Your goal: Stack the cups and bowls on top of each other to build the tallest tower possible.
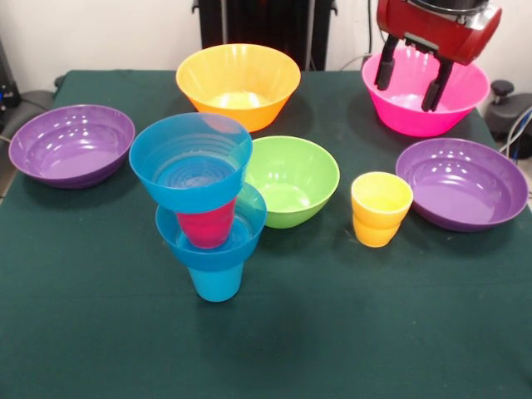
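Observation:
The tower stands left of the table's centre: a blue cup (216,283) lowest, a small blue bowl (211,239) on it, a red cup (204,226) in that bowl, and a second small blue bowl (191,162) on top, tilted. A yellow cup (381,208) stands upright to the right. A lime green bowl (293,179) sits beside the tower. An orange bowl (238,81) and a pink bowl (424,96) sit at the back. Purple bowls lie at the left (71,144) and right (462,183). My gripper (411,83) is open and empty above the pink bowl.
All things stand on a dark green table cloth (349,332). The robot's black pedestal (266,25) stands behind the orange bowl.

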Motion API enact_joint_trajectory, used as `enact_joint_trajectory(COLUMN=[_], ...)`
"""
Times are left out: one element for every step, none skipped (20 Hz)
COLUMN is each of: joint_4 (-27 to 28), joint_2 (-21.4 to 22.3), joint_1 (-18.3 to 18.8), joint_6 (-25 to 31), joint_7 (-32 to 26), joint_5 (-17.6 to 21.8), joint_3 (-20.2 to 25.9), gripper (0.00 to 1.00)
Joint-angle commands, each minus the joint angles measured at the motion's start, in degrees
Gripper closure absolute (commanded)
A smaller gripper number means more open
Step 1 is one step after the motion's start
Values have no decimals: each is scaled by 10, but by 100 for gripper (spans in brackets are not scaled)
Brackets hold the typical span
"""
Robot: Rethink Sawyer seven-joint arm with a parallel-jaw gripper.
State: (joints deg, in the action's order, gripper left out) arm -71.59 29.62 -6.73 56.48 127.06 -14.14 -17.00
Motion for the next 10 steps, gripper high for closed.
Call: enact_joint_trajectory(joint_4=[-60,-61,-62,-63,-64,-66,-67,-68,-74,-75], joint_2=[-36,-37,-37,-36,-35,-35,-34,-34,-31,-30], joint_1=[-7,-8,-9,-11,-12,-13,-14,-16,-20,-22], joint_6=[-30,-31,-31,-29,-25,-18,-12,-5,1,9], joint_7=[117,118,120,120,121,122,124,123,123,122], joint_5=[-9,-10,-10,-11,-9,-10,-10,-7,-4,0], joint_3=[36,36,35,34,32,30,28,26,22,18], gripper=[0,0,0,0,0,0,0,0,0,0])
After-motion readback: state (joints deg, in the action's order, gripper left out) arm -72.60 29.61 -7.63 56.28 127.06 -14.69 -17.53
